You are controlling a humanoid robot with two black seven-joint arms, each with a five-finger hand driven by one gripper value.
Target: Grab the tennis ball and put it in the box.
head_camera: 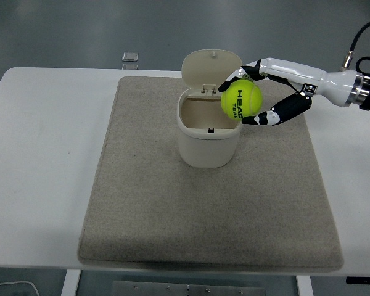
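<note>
The fingers (268,118) of the right hand (259,92) are curled around the tennis ball (240,100), one white digit arched over its top and the dark-tipped ones cupping it from below and the side. The ball is held clear of any surface, above the right rim of the box (208,135), overlapping the opening in this view rather than centred over it. From the hand, the white forearm runs back to the picture's right edge. The box stands on a grey mat (172,209) with its hinged lid (211,69) tipped up behind the opening; the mat lies on the white table (43,154). The left hand is out of view.

The main risk appears to be an early release: with the ball this close to the rim, it could strike the edge and bounce out onto the mat. The lid is another hazard, since a finger reaching further could knock it shut or nudge the light box.
</note>
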